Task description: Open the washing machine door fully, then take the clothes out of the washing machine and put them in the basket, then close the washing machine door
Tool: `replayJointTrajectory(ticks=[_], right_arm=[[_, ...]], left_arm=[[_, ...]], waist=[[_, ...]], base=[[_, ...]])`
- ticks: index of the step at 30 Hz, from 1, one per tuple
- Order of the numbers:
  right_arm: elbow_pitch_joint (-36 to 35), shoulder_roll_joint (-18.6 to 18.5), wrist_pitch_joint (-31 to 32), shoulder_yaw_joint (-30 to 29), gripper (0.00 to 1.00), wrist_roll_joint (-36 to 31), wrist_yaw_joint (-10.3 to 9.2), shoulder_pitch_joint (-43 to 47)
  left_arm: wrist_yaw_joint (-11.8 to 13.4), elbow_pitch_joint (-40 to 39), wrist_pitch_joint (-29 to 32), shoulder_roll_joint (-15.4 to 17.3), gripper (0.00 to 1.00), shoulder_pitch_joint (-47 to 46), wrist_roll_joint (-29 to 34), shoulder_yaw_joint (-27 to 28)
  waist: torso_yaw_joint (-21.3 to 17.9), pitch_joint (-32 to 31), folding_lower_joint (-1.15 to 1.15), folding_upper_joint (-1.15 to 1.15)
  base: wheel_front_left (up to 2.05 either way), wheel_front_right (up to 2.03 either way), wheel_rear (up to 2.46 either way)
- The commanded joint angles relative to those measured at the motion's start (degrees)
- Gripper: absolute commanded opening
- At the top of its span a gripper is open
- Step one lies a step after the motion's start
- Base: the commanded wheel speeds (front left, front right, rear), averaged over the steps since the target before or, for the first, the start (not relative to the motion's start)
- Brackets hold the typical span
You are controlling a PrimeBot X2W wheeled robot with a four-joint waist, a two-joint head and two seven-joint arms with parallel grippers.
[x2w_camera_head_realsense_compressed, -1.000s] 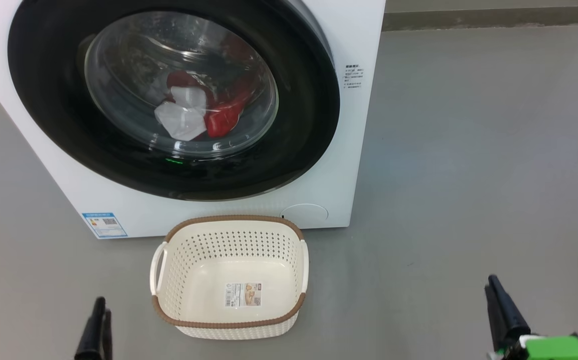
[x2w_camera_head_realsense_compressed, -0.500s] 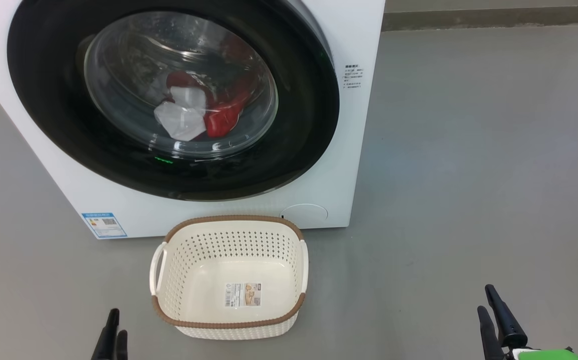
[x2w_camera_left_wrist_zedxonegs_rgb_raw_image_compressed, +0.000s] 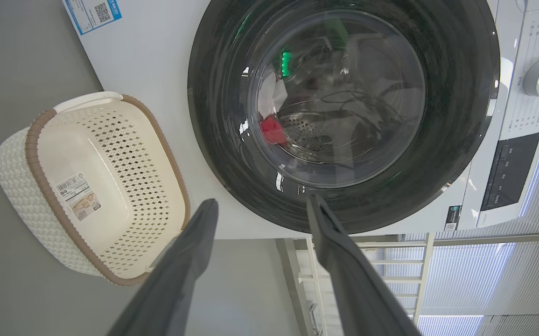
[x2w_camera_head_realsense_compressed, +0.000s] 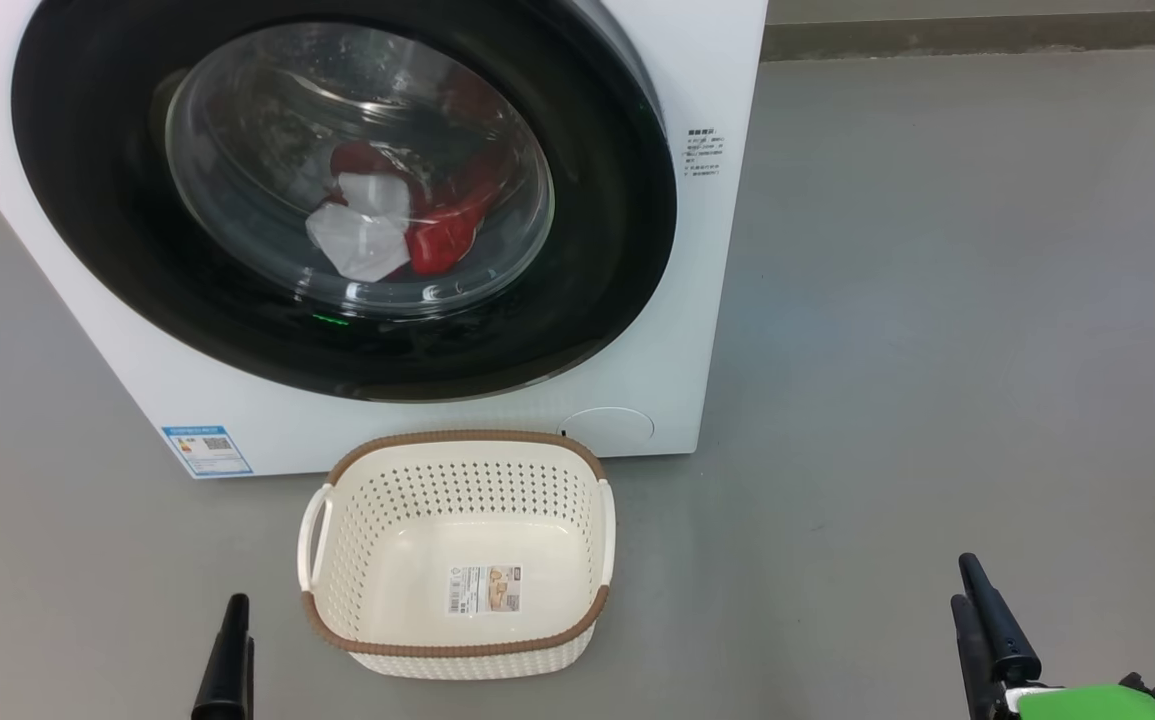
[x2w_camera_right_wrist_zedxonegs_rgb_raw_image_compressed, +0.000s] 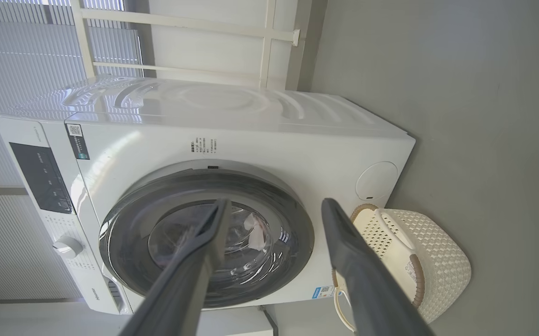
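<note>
Currently, black-rimmed round glass door (x2w_camera_head_realsense_compressed: 592, 250) shut, red-white fabric clothes (x2w_camera_head_realsense_compressed: 437, 238) behind it, cream perforated plastic basket (x2w_camera_head_realsense_compressed: 467, 437) in front, left claw (x2w_camera_left_wrist_zedxonegs_rgb_raw_image_compressed: 262, 199) and right claw (x2w_camera_right_wrist_zedxonegs_rgb_raw_image_compressed: 275, 200) wide open, empty.

I see the washing machine (x2w_camera_head_realsense_compressed: 702, 280) in plain white, with a small blue label (x2w_camera_head_realsense_compressed: 207, 450) and a black control panel (x2w_camera_left_wrist_zedxonegs_rgb_raw_image_compressed: 507, 172). The door (x2w_camera_head_realsense_compressed: 87, 220) has a glossy black rim around clear glass, with a small green glint on it. Behind the glass the clothes (x2w_camera_head_realsense_compressed: 377, 235) show bright red and white. The basket (x2w_camera_head_realsense_compressed: 462, 437) is cream-white, patterned with rows of diamond-shaped holes, and rimmed in woven-look brown. The floor (x2w_camera_head_realsense_compressed: 937, 300) is flat grey. The jaws of my left gripper (x2w_camera_left_wrist_zedxonegs_rgb_raw_image_compressed: 262, 200) and right gripper (x2w_camera_right_wrist_zedxonegs_rgb_raw_image_compressed: 275, 201) are dark grey.
</note>
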Motion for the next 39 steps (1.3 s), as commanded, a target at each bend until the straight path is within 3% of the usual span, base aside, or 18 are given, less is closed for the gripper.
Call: replayJointTrajectory(ticks=[1, 23, 39], right_arm=[[-2.1, -0.4, -0.7, 0.7, 1.0, -2.2, -0.01, -1.6], [-5.4, -0.6, -4.2, 1.7, 1.0, -18.1, -0.02, -1.5], [-5.5, -0.8, -6.7, 1.2, 1.0, -35.5, -0.03, -1.7]], left_arm=[[0.4, -2.5, -0.9, 1.0, 1.0, -2.2, 2.5, 0.0], [2.1, -7.5, -4.5, 1.4, 1.0, -2.6, 22.1, -2.9], [6.2, -7.6, -7.2, 1.7, 1.0, -2.9, 34.8, -4.9]], waist=[[0.0, 0.0, -0.01, 0.0], [-0.3, 0.0, -0.01, 0.0], [-0.8, 0.0, -0.01, 0.0]], base=[[0.0, 0.0, 0.0], [0.0, 0.0, 0.0], [0.0, 0.0, 0.0]])
